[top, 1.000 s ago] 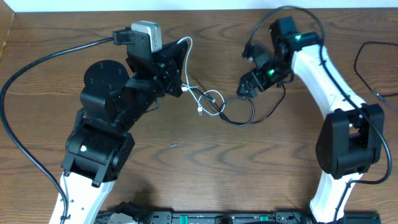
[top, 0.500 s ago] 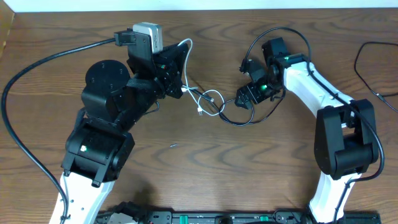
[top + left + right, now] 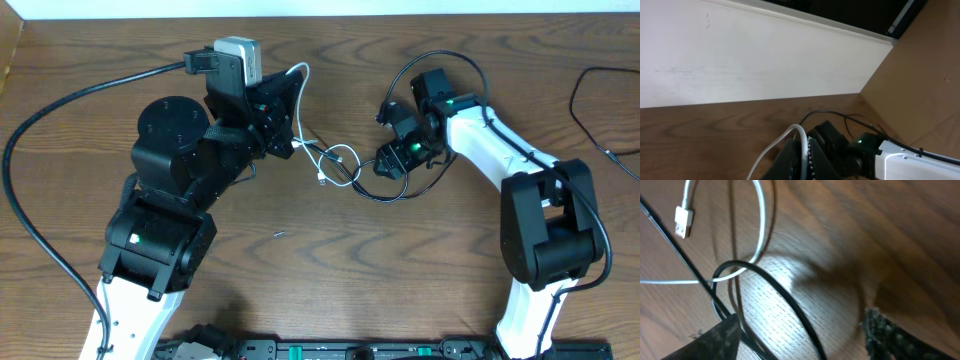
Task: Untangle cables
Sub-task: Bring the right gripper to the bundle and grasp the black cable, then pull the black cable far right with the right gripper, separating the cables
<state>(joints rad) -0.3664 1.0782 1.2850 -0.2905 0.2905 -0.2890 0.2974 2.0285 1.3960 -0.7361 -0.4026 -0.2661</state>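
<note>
**Left fingers clamping the white cable, right fingers standing apart over the black one**

The wooden table [image 3: 420, 270] is carrying everything, and the tangle [image 3: 345, 168] of the two cables is lying near its middle. The left arm [image 3: 170, 170] is bulking large to the left of the tangle, with its thick black supply cable [image 3: 50, 120] sweeping farther left. The right arm [image 3: 500, 140] is reaching in from the tangle's right. A thin dark cord [image 3: 585, 95] is lying well to the right of the tangle, and a small dark speck [image 3: 280, 235] is sitting apart from it on the near-left side.

The left gripper [image 3: 288, 128] is sitting just left of the tangle, closed on the white cable [image 3: 303, 70]. That cable is arching out from between its fingers [image 3: 782, 165] and running into the tangle. The right gripper [image 3: 390, 160] is hovering at the tangle's right edge with its fingers [image 3: 720, 335] parted. The black cable [image 3: 790, 305] is passing between them, close to one finger and not pinched. The white plug [image 3: 683, 220] is lying loose in the tangle.
</note>
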